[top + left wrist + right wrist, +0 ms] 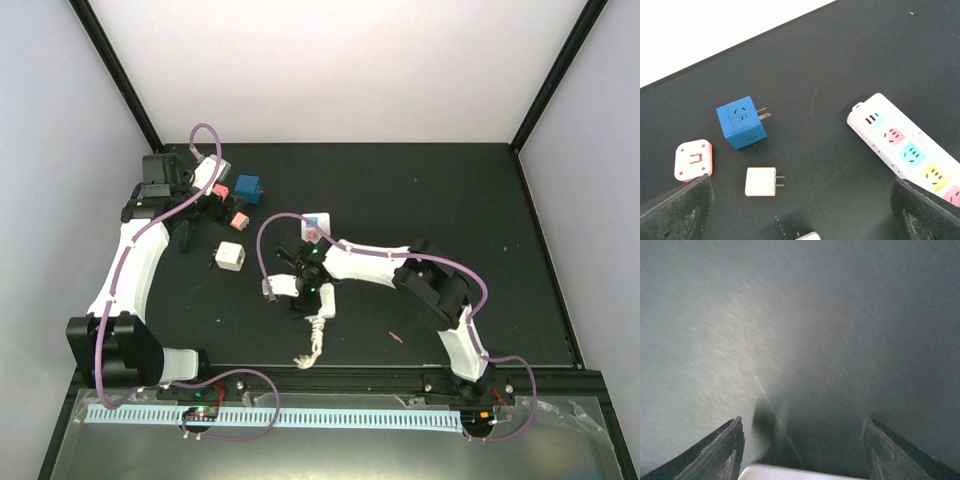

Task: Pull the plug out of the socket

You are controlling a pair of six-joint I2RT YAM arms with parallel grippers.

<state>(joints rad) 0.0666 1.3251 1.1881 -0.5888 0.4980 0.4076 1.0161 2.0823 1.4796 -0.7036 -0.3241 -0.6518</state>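
The socket (905, 150) is a white strip with pastel outlets; from above only its two ends (316, 225) and bundled cord (315, 340) show, because my right arm covers the rest. The plug is hidden, and the outlets I can see hold nothing. My right gripper (300, 280) is low over the covered part of the socket. In the right wrist view its fingers (802, 420) stand apart with a white thing (800, 474) spanning the gap at the bottom edge; whether they press on it does not show. My left gripper (205, 200) (800, 180) hangs wide open above the table at the far left.
Loose on the table at the far left are a blue cube adapter (742, 122) (249, 187), a pink-rimmed plug (693, 160), a small white plug (760, 181) and another white plug (230, 256). A small red scrap (396, 337) lies near the front edge.
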